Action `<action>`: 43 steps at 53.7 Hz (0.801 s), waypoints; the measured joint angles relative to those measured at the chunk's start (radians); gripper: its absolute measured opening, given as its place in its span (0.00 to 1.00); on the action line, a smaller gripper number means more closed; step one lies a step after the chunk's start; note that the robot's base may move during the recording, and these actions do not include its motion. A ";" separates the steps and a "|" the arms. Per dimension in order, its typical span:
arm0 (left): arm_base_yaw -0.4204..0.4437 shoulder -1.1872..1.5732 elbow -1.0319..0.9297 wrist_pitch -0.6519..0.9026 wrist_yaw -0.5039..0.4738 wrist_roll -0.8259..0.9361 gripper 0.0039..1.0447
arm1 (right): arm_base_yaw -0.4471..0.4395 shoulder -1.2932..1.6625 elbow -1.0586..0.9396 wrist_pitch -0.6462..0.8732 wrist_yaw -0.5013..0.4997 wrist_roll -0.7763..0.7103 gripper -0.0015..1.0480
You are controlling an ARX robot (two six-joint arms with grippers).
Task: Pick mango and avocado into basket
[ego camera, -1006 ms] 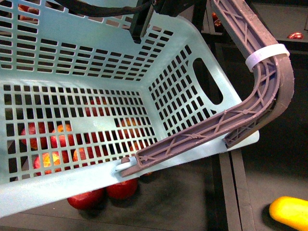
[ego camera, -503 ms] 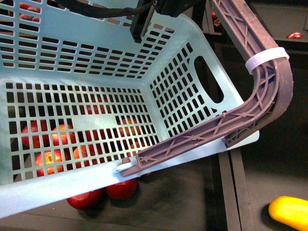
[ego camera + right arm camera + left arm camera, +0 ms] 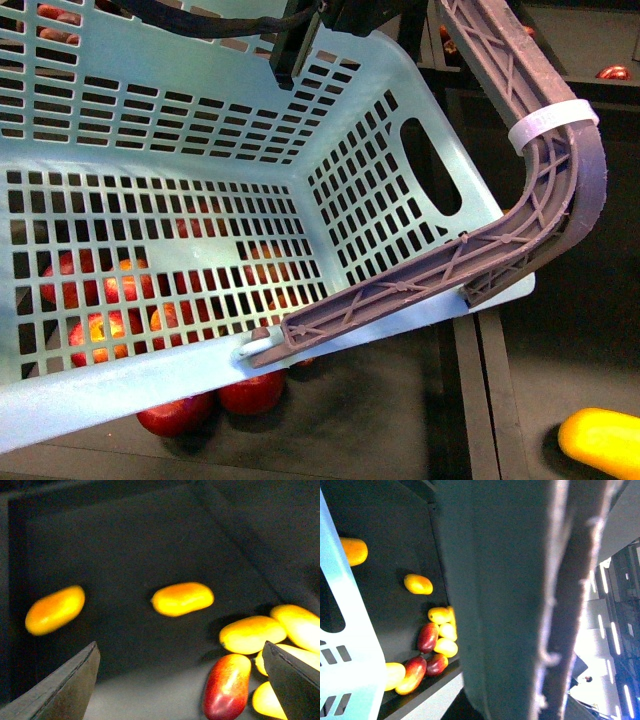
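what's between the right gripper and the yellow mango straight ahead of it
Nothing visible: the right gripper is open, and only bare dark bin floor lies between it and the mango.

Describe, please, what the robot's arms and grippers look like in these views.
The right gripper has two dark grey, flat, wedge-shaped fingers with plain matte surfaces. In the front view, a black boxy arm section trails a thick black cable. No markings show.

Front bright, sharp; wrist views dim, blurred (left: blown-out glare).
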 joint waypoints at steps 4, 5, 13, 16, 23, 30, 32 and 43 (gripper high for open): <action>0.000 0.000 0.000 0.000 0.000 0.000 0.07 | 0.000 0.077 0.023 -0.013 -0.064 -0.064 0.93; 0.000 0.000 0.000 0.000 0.000 0.000 0.07 | 0.000 0.106 0.029 -0.013 -0.091 -0.084 0.93; 0.000 0.000 0.000 0.000 -0.002 0.001 0.07 | 0.006 0.258 0.046 -0.011 -0.220 -0.251 0.93; 0.000 0.000 0.000 0.000 -0.003 0.001 0.07 | 0.008 0.306 0.050 -0.011 -0.259 -0.321 0.93; 0.000 0.000 0.000 0.000 -0.002 0.000 0.07 | 0.006 0.426 0.072 -0.012 -0.332 -0.456 0.93; 0.000 0.000 0.000 0.000 -0.002 0.001 0.07 | 0.002 0.493 0.074 -0.067 -0.428 -0.610 0.93; 0.000 0.000 0.000 0.000 -0.002 0.001 0.07 | -0.004 0.515 0.075 -0.087 -0.441 -0.675 0.93; 0.000 0.000 0.000 0.000 -0.001 0.000 0.07 | -0.035 0.621 0.093 -0.143 -0.448 -0.938 0.93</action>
